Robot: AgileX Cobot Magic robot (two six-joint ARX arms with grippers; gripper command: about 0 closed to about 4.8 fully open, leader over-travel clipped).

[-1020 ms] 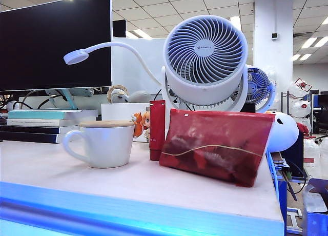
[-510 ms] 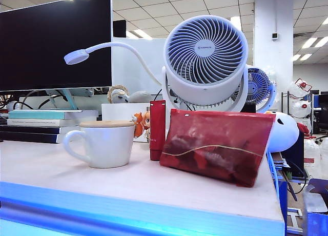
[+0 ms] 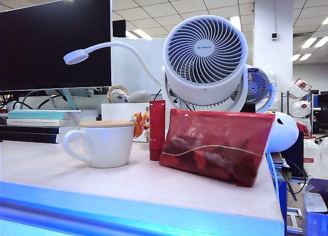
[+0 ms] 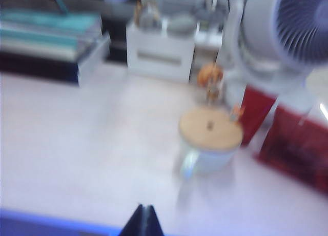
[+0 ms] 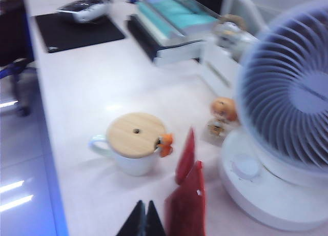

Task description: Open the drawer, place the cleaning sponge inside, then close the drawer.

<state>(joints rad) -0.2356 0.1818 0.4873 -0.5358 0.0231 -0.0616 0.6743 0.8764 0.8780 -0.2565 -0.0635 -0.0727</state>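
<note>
The drawer (image 3: 128, 209) shows as a bright blue band under the white desk top's front edge; none of its inside shows. The cleaning sponge is out of view in every frame. My left gripper (image 4: 144, 209) is shut and empty, hovering above the desk's front edge with the drawer's blue band (image 4: 51, 223) just below it and the mug (image 4: 210, 141) further back. My right gripper (image 5: 145, 205) is also shut with nothing in it, high above the level of the desk top. Neither gripper appears in the exterior view.
A white mug (image 3: 105, 143) with a wooden lid, a red tube (image 3: 157, 128) and the red translucent pouch (image 3: 215, 143) stand on the desk top (image 3: 46, 166). Behind them are a white fan (image 3: 205, 56), a monitor (image 3: 51, 41), stacked books (image 3: 41, 123) and a small figurine (image 3: 139, 124).
</note>
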